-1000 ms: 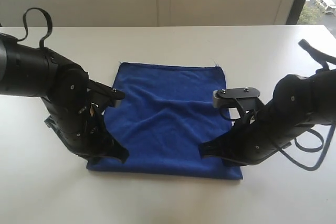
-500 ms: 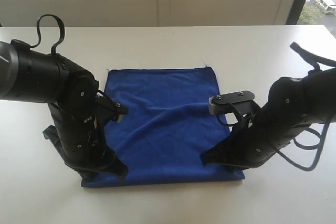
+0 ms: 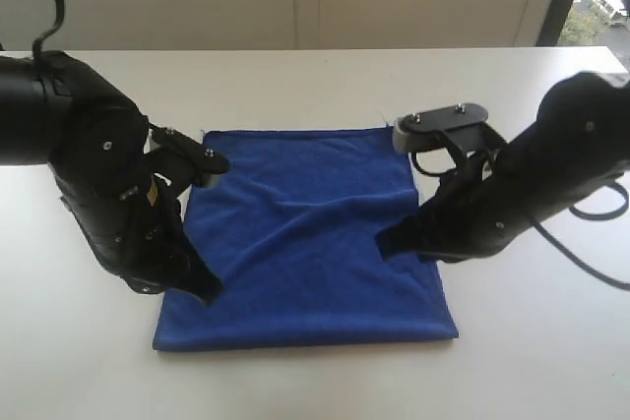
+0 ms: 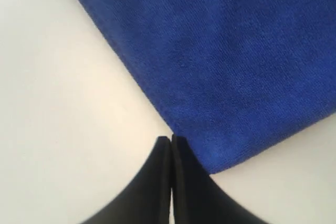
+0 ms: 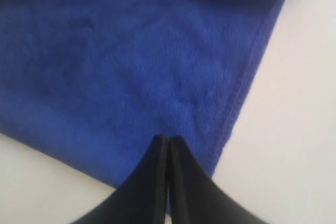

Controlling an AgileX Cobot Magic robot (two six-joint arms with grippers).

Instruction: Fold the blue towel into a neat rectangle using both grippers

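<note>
I see the towel (image 3: 305, 243) lying flat mid-frame on the bench (image 3: 295, 76), my left tool (image 4: 171, 139) clenched empty by its lower-left corner and my right tool (image 5: 168, 138) clenched empty above its right hem, probably staged for corner grasps.

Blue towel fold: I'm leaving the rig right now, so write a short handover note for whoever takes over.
Left gripper: shut, tips at the blue towel's edge near a corner; no cloth seen pinched.
Right gripper: shut, tips over the cloth just inside its hemmed edge; nothing seen pinched.
Towel: flat on the white table between the grippers, roughly rectangular, creased mid-cloth.
Done: nothing lifted; whether it is already folded, I cannot tell.
Left: probably grip two corners, fold, smooth.
</note>
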